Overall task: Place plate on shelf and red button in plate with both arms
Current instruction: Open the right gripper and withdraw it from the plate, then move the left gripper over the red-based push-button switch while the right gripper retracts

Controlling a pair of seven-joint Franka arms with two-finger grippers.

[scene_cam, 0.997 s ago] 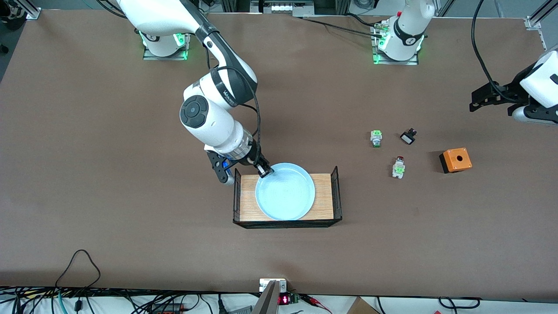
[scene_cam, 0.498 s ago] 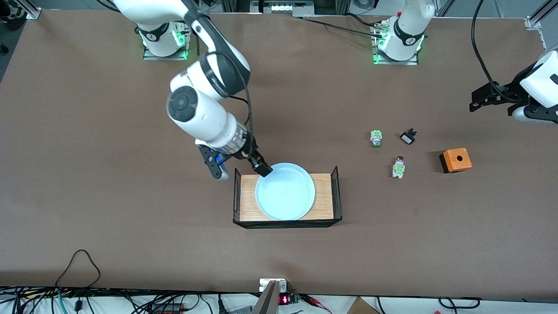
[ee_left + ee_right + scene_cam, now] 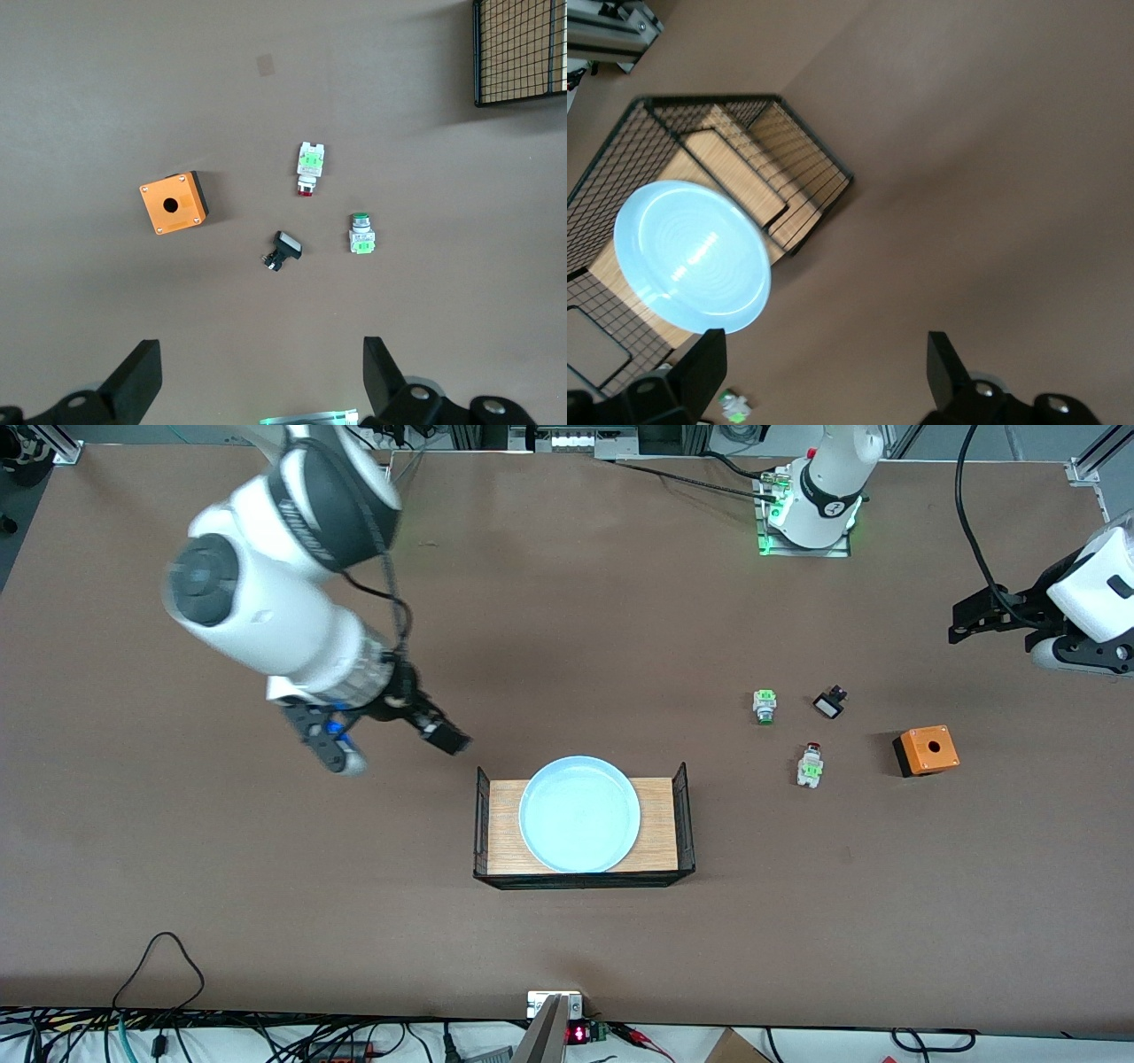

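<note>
The pale blue plate lies flat on the wooden floor of a black wire rack; the right wrist view shows the plate too. My right gripper hangs open and empty over bare table beside the rack, toward the right arm's end. The red button lies on its side on the table toward the left arm's end, and shows in the left wrist view. My left gripper waits open and empty, high over that end of the table; its fingers stand wide apart.
A green-capped switch and a small black-and-white part lie just farther from the front camera than the red button. An orange box with a hole on top sits beside them. The rack has wire walls at both ends.
My right gripper let go of the plate's rim, opened, rose and drew back toward the right arm's end. The plate stayed in the rack. The left arm barely shifted.
</note>
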